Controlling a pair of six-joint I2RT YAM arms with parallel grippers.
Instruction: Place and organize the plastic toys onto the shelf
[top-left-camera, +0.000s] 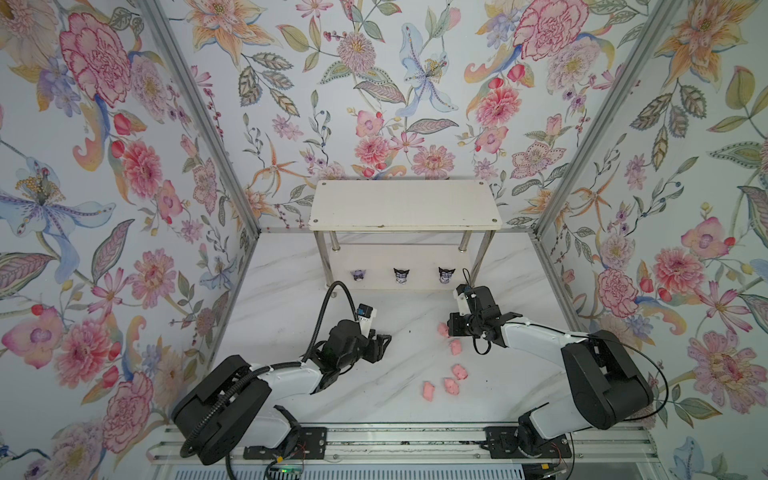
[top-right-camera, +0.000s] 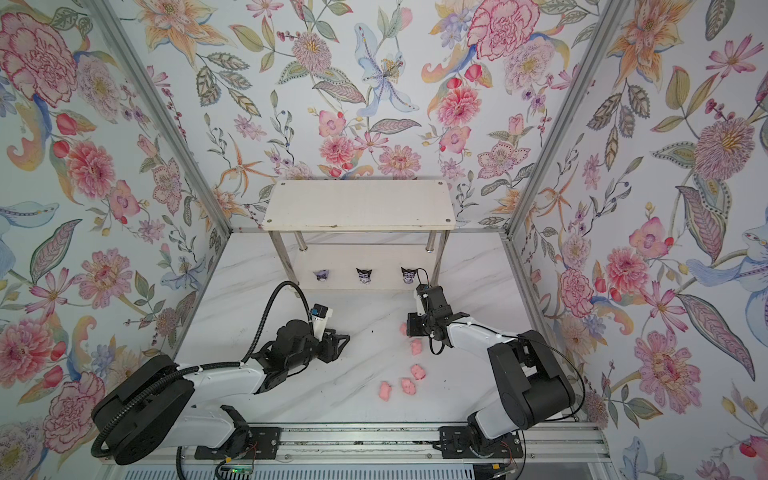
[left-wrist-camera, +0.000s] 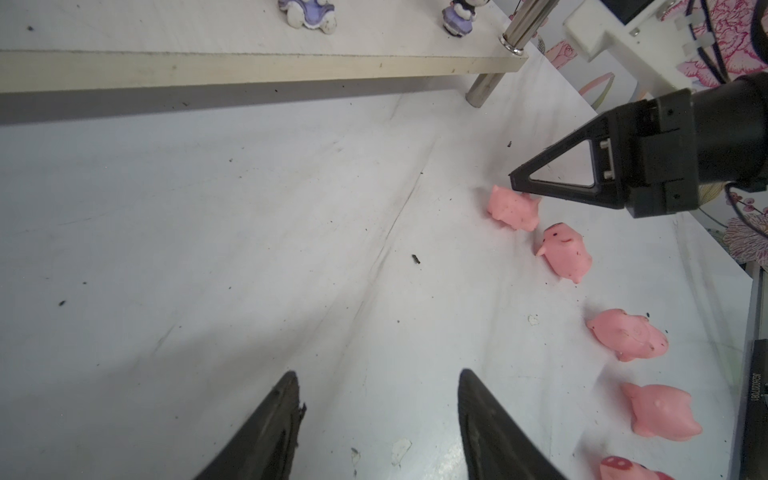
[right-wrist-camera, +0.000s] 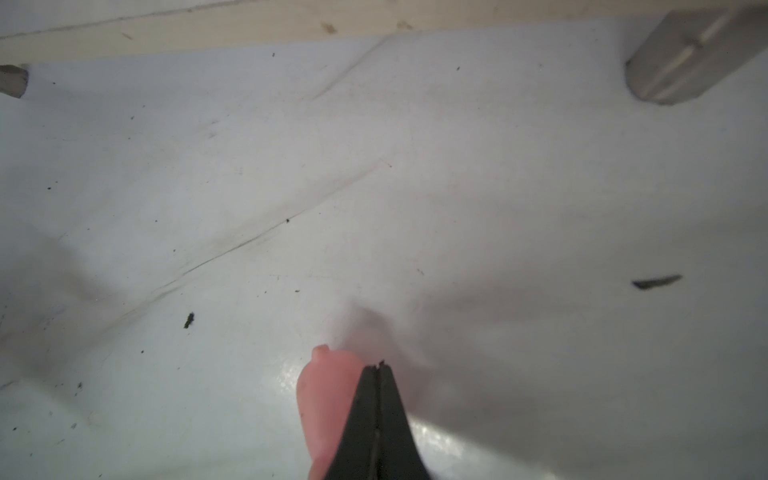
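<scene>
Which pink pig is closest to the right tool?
The pig closest to the shelf, right at the shut right tool's tip; the other four lie farther toward the robot.

Soft even light, faint shadows, near pink pig (right-wrist-camera: 324, 407) blurred.

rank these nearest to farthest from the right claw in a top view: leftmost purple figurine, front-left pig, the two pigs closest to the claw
1. nearest pink pig, at the tip of the right claw.
2. second pink pig, just toward the table's front.
3. front-left pink pig, the leftmost of the five.
4. leftmost purple figurine, on the lower board of the shelf.
</scene>
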